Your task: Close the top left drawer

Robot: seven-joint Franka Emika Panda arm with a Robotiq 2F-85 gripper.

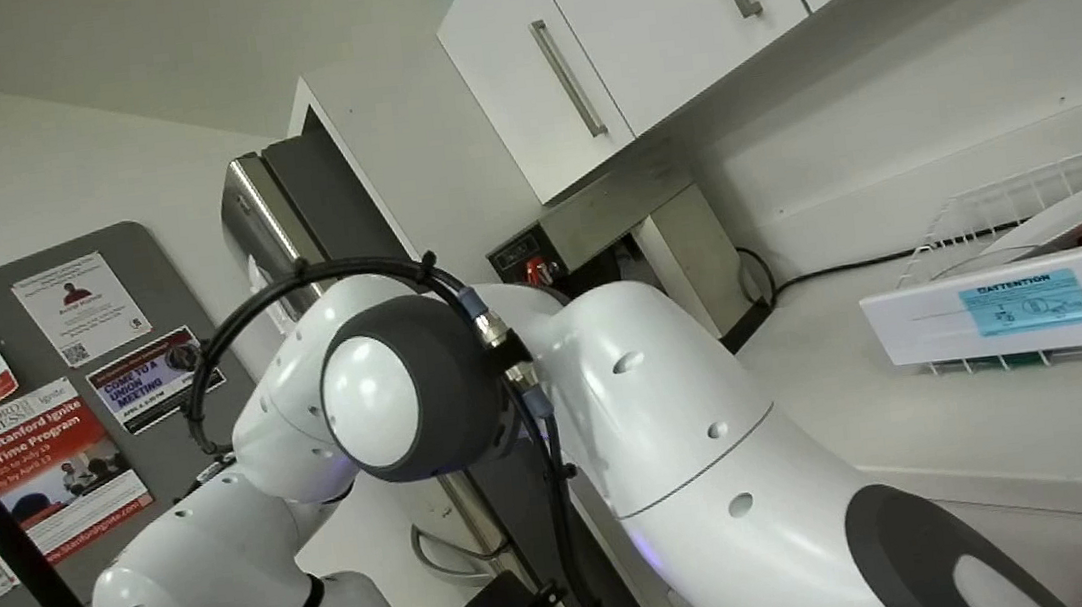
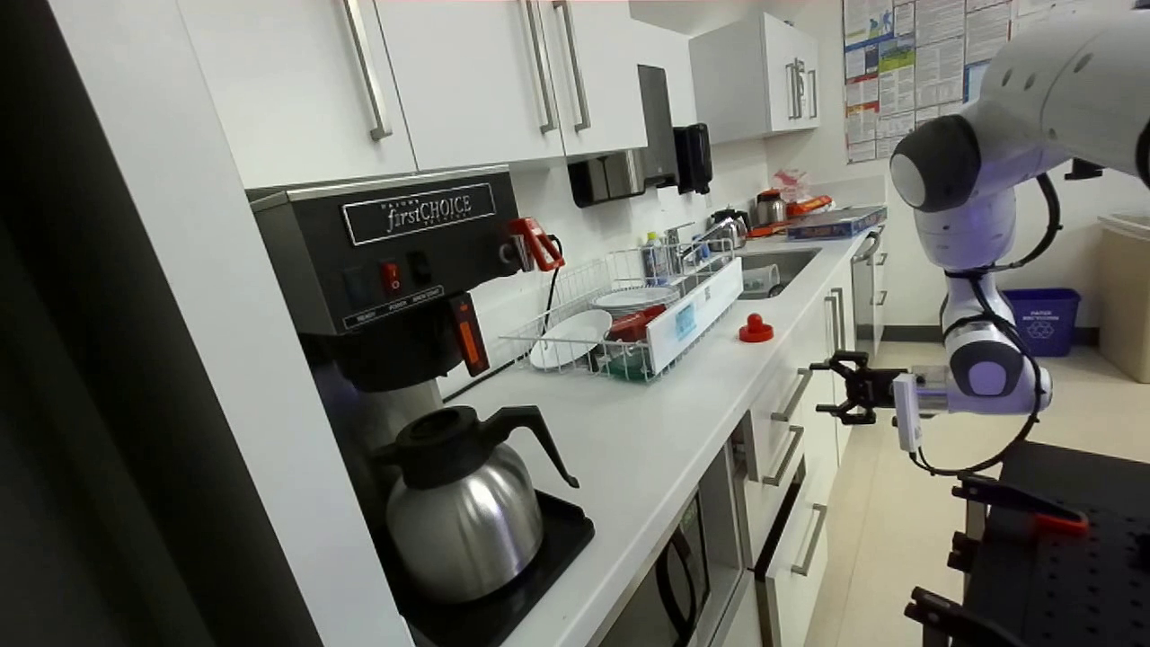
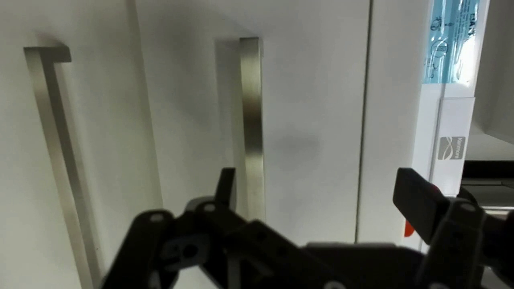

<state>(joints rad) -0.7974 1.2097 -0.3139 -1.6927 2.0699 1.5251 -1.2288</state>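
The top left drawer (image 2: 762, 435) has a flat white front with a bar handle, under the counter in an exterior view. A narrow dark strip shows beside its near edge; I cannot tell how far out it stands. In the wrist view its front (image 3: 313, 120) fills the middle, with its metal handle (image 3: 252, 120) near the left finger. My gripper (image 2: 819, 388) points at the drawer fronts from the aisle. In the wrist view the gripper (image 3: 316, 186) is open, its jaws wide apart and nothing between them. Whether it touches the front cannot be told.
A lower drawer (image 2: 795, 575) stands pulled out, showing a dark inside. Another bar handle (image 3: 60, 160) sits left in the wrist view. The counter (image 2: 620, 449) bears a dish rack (image 2: 692, 314), a red object (image 2: 756, 331) and a carafe (image 2: 467, 521). A black cart (image 2: 1060, 557) stands below the arm.
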